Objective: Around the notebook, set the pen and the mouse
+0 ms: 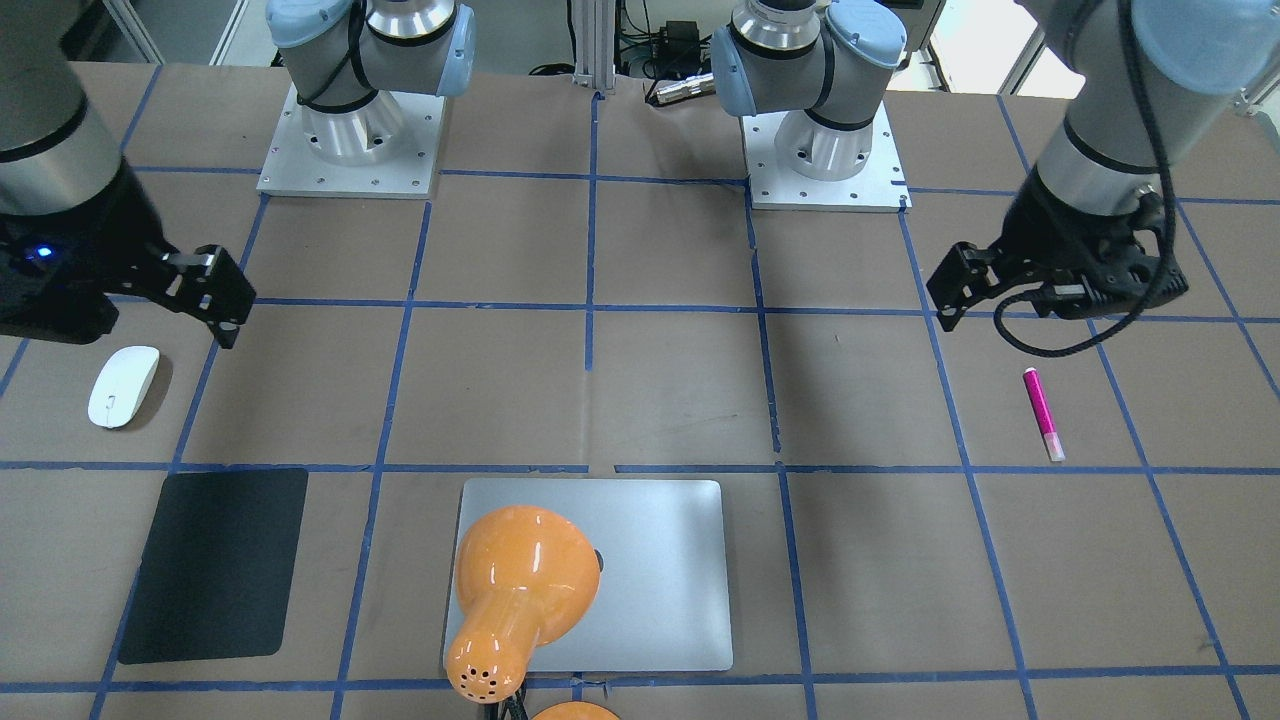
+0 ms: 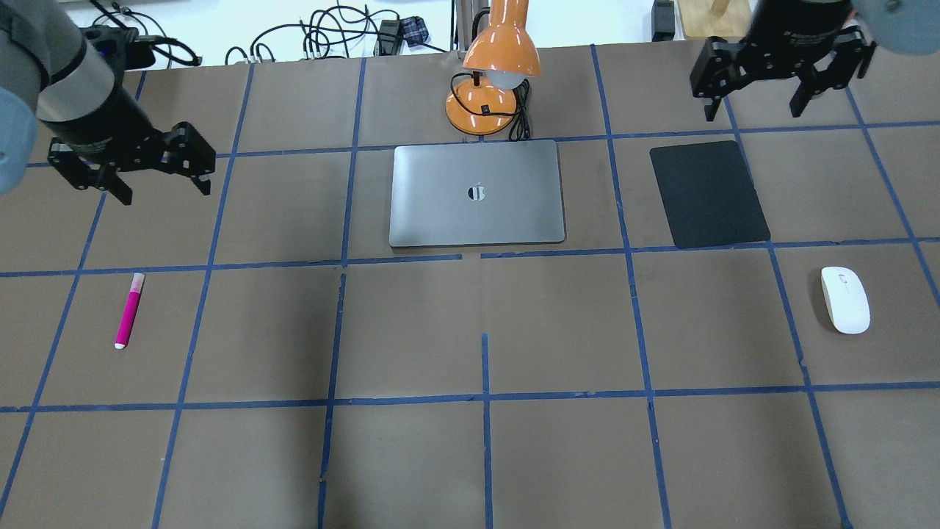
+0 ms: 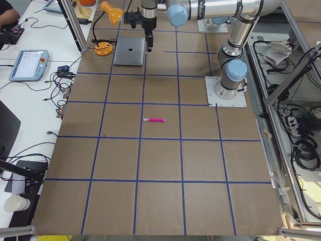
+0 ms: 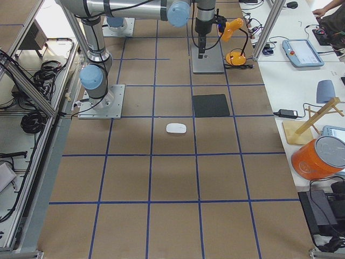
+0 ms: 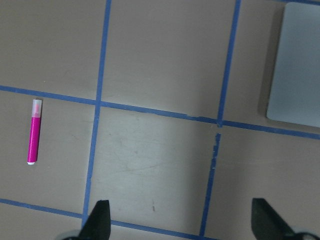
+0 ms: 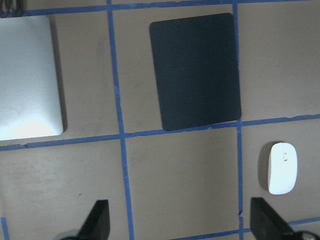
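The silver-grey notebook [image 2: 477, 192] lies shut at the far middle of the table. On the left, the magenta pen [image 2: 129, 310] rests flat on the brown surface, also seen in the left wrist view [image 5: 34, 131]. My left gripper [image 2: 163, 189] hovers open and empty above the table, beyond the pen and left of the notebook. At the right, the white mouse [image 2: 845, 299] sits nearer than the black pad; the right wrist view shows the mouse [image 6: 283, 167] too. My right gripper [image 2: 754, 110] hangs open and empty above the far right, beyond that pad.
A black pad [image 2: 709, 194] lies right of the notebook. An orange desk lamp [image 2: 492, 73] stands just behind the notebook, its shade leaning over it. Cables run along the far table edge. Blue tape lines grid the brown surface.
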